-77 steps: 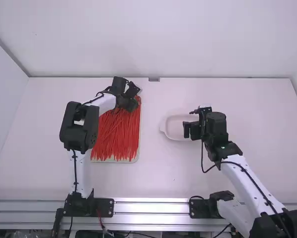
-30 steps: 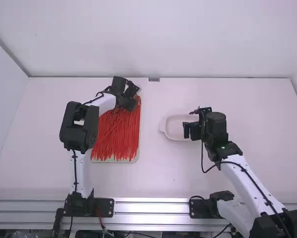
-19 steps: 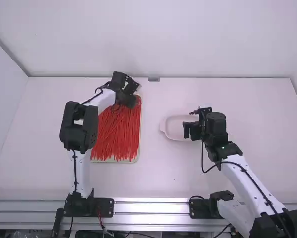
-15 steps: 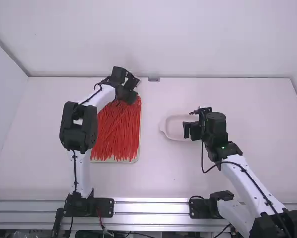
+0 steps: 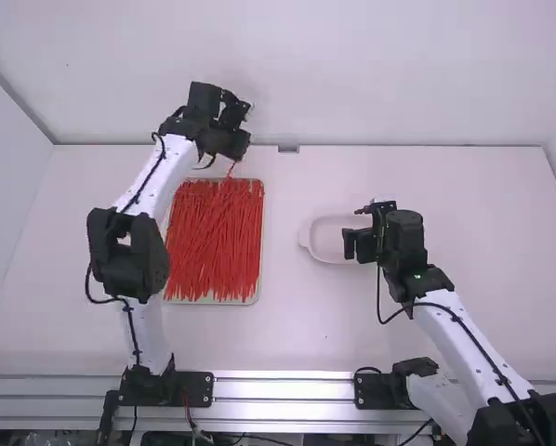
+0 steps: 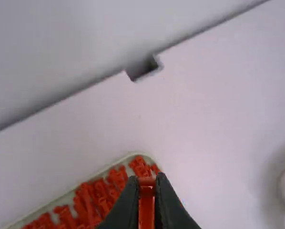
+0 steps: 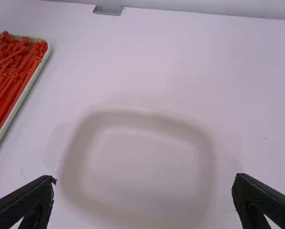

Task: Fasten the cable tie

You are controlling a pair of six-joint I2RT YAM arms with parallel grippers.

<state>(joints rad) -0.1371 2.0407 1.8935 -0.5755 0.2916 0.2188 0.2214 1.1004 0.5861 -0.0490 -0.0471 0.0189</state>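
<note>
While above far end of tray [image 5: 257,299], left gripper [image 6: 146,190] pinches one red tie [image 6: 146,206]. Right gripper [image 7: 142,193] gapes wide over dish [image 7: 138,157].

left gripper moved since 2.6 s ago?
Yes. The left gripper lifted off the tray, toward the back wall, shut on one red cable tie.

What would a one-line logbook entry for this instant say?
left gripper: shut on red cable tie, over tray's far end | right gripper: open, over white bowl | other ties: in tray
</note>
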